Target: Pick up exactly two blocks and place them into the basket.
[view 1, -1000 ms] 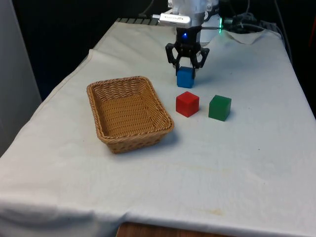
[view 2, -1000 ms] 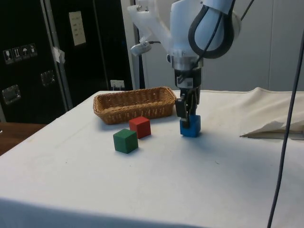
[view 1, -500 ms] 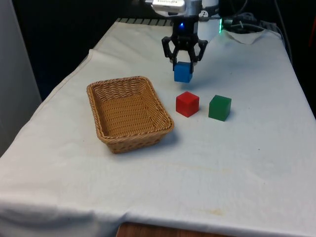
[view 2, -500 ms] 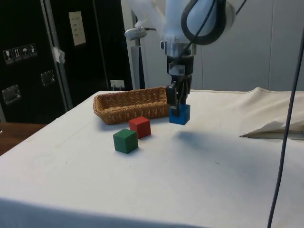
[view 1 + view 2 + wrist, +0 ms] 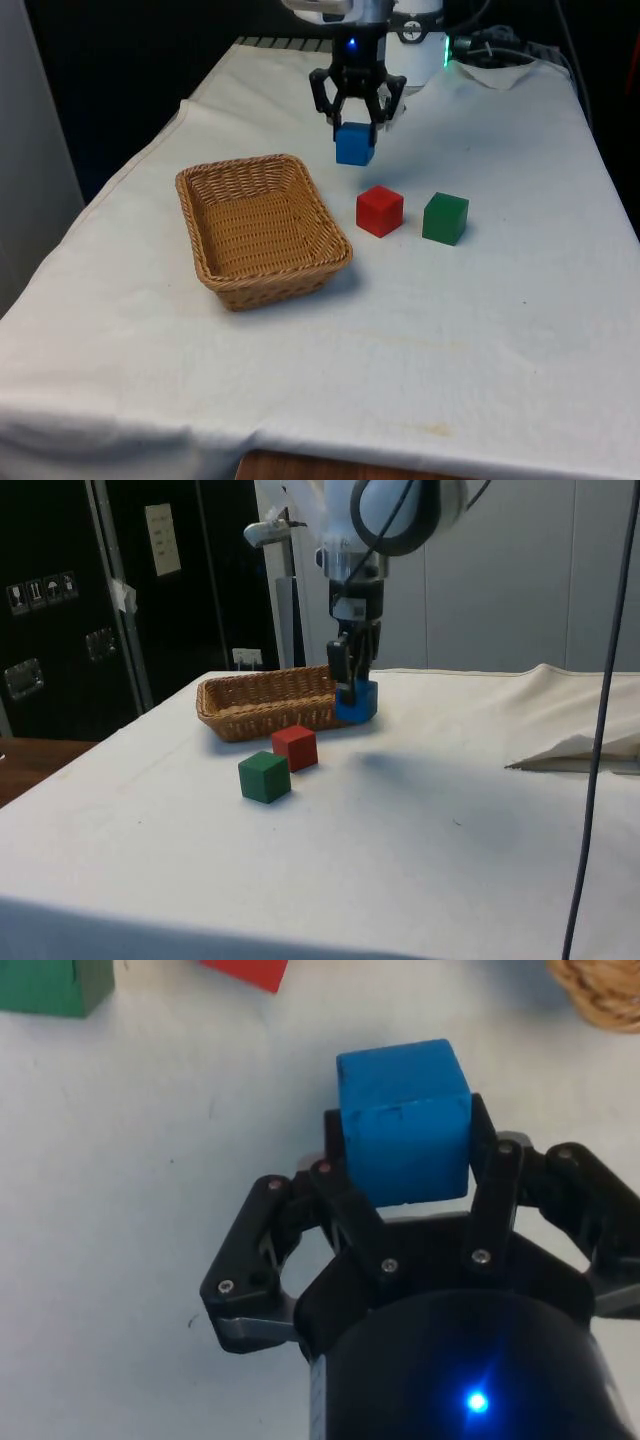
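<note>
blue block aloft, two cubes waiting on the cloth

clamped between the two fingers of the gripper (image 5: 356, 118) — a blue block (image 5: 354, 144), lifted clear of the white cloth (image 5: 480, 330), its shadow cast on the fabric below. seen from the side, hanging just in front of the near end of the wicker basket (image 5: 268, 700), block (image 5: 356, 702) level with the rim. in the wrist view, pressed on two opposite faces of the block (image 5: 404, 1120) by the black fingers (image 5: 497, 1185) (narrow grip, no slack visible).

from the basket (image 5: 262, 229) in the front view: held block at about 1 o'clock, outside the rim; red block (image 5: 379, 210) at 3 o'clock, just beside the basket's edge; green block (image 5: 445, 218) also at 3 o'clock, farther out — near the red one, not touching. both on the cloth, upright. nothing visible inside the basket.
</note>
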`<action>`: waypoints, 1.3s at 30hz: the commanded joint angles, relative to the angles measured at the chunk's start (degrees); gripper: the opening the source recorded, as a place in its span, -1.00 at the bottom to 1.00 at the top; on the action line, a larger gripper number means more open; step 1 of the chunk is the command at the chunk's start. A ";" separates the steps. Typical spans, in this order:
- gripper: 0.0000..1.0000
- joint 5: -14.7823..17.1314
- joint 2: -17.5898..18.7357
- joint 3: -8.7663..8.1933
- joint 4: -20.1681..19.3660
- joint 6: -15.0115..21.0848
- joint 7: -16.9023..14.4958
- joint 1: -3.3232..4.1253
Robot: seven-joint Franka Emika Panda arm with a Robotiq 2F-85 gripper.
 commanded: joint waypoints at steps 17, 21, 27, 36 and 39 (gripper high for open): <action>-0.98 0.80 -1.83 -2.35 6.07 -7.51 -7.39 -0.69; -0.98 0.63 -1.49 -2.92 8.14 -9.22 -8.88 -0.86; -0.98 0.69 -0.97 -3.38 10.14 -10.71 -10.31 -0.97; -0.98 0.74 1.60 -4.18 14.50 -12.95 -12.61 -1.15; -0.98 0.97 3.15 -4.35 16.16 -13.41 -13.29 -1.20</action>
